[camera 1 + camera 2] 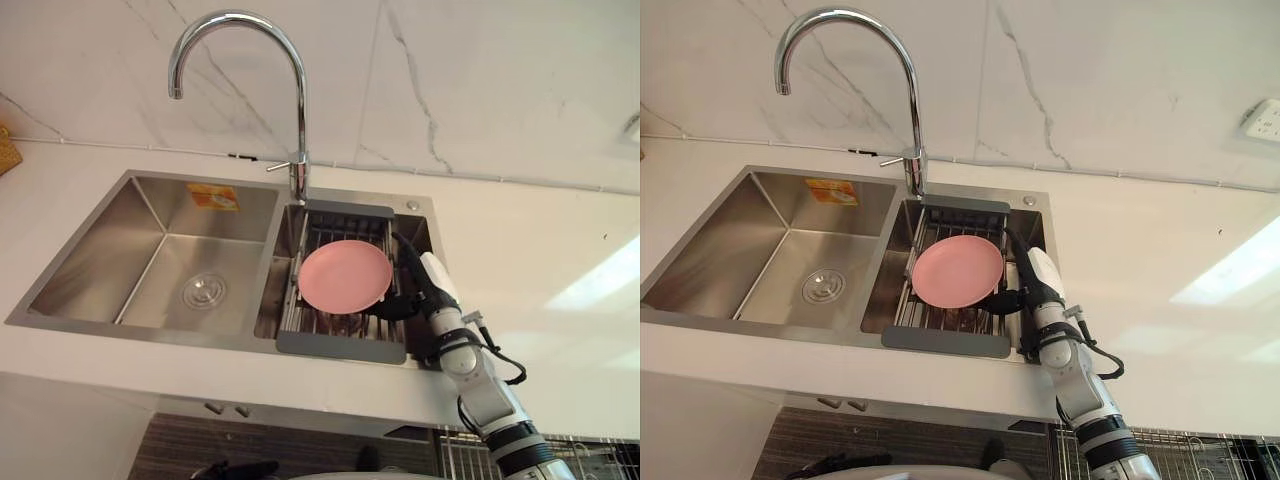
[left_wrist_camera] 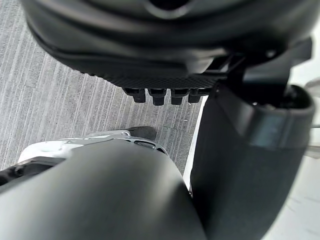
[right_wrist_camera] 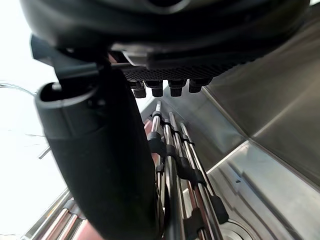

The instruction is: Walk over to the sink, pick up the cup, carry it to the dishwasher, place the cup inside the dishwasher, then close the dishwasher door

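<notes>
Eye views: right robot hand in sink beside plate; wrist view adds rack bars, hand released.

The sink is brushed steel with two basins, sunk into a pale bench against a marble wall. The left basin is the wider one, with a round drain in its floor and an orange sticker on its back wall. A tall curved tap stands on the rim between the basins. The narrower right basin carries a grey-framed drain rack with a pink plate lying flat on it. Under the plate's near edge sits a shiny shape, too hidden to identify.
</notes>
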Robot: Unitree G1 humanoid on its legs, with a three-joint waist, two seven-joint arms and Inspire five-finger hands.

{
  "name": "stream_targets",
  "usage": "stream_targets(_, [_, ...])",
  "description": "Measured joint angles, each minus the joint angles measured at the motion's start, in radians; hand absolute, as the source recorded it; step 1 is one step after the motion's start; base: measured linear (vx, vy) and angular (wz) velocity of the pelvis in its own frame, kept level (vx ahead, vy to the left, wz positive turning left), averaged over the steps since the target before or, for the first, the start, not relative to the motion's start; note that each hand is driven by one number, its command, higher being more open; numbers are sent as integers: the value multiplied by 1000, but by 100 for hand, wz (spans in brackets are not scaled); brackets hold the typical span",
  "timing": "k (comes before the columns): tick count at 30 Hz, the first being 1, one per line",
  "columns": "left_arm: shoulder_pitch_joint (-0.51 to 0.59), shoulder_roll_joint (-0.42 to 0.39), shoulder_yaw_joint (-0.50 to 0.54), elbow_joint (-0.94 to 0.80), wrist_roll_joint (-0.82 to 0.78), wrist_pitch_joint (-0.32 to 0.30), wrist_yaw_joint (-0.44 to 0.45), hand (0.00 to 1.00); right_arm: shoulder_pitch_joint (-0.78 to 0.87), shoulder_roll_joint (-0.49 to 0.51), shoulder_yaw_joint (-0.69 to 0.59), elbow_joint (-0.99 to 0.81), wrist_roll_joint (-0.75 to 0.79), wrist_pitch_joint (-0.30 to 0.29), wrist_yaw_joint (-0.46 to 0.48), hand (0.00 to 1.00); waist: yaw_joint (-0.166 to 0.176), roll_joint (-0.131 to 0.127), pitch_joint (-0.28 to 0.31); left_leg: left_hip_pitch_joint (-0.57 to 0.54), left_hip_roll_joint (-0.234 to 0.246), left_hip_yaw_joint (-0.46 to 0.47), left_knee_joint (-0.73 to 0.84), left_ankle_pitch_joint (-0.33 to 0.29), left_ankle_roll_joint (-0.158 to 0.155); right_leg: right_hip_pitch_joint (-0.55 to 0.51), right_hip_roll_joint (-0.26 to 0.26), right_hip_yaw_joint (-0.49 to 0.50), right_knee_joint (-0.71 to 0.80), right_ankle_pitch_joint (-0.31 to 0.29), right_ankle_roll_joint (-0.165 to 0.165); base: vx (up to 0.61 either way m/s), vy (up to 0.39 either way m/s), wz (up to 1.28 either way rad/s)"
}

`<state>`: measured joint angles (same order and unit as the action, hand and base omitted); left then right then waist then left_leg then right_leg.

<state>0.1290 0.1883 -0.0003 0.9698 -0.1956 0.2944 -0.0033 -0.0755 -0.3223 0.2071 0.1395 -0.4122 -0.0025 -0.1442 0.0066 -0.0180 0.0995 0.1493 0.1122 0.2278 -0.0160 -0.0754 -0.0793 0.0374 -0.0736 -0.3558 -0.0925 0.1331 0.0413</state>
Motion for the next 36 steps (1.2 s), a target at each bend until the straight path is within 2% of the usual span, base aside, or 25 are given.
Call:
stream_targets(3, [0, 0, 3, -4, 1, 0, -1, 100, -3, -2, 9, 0, -66, -43, -10, 100, 1, -1, 6, 0, 0, 0, -1, 0, 0, 0, 0, 0, 0, 0, 0, 0, 0, 0])
stream_targets(8, [0, 0, 3, -7, 7, 0, -3, 100, -27, -34, 72, 0, -154, -81, -13, 100, 2, -2, 7, -1, 0, -2, -2, 1, 0, -1, 0, -2, 0, 0, 0, 0, 0, 0])
stream_targets(9, [0, 0, 3, -11, 14, 0, -4, 100, -34, -37, 90, 0, -180, -92, -13, 0, 3, -2, 7, -2, 0, -3, -2, 1, 0, -1, 0, -4, 0, 0, 0, -9, 6, 3])
stream_targets(15, [0, 0, 3, -16, 25, 0, -7, 100, -70, -72, 159, 0, -255, -116, -12, 0, 5, -3, 7, -9, -5, -22, -8, 10, 3, -1, -6, -20, 0, -1, 1, -12, 7, 9])
stream_targets(21, [-4, -1, 3, -23, 79, -10, -12, 100, -141, -114, 272, 16, -392, -168, -22, 0, 9, -6, 8, -9, -6, -30, -9, 14, 3, 4, -8, -28, 0, 0, 1, -6, 2, 3])
stream_targets(22, [-3, -1, 3, -22, 83, -19, -11, 100, -158, -123, 291, 26, -405, -206, -73, 0, 10, -6, 9, -10, -6, -31, -9, 15, 3, 4, -8, -30, 0, 0, 1, 0, 0, 0])
stream_targets(26, [-4, -1, 3, -22, 121, -43, -1, 100, -188, -146, 305, 56, -430, -249, -159, 0, 15, -6, 9, -12, -6, -35, -9, 16, 3, 4, -8, -34, 0, 0, 1, -2, 2, 1])
stream_targets(29, [-3, -1, 3, -22, 121, -53, 3, 100, -191, -155, 307, 93, -454, -255, -211, 0, 21, -7, 9, -15, -6, -39, -9, 17, 3, 4, -8, -37, 0, 0, 1, -1, 8, 4])
stream_targets(36, [1, 0, 3, -22, 119, -71, 13, 100, -185, -203, 297, 92, -457, -293, -245, 0, 21, -10, 11, -19, -8, -40, -15, 20, 4, -3, -9, -37, 0, 0, 1, 0, 0, 0])
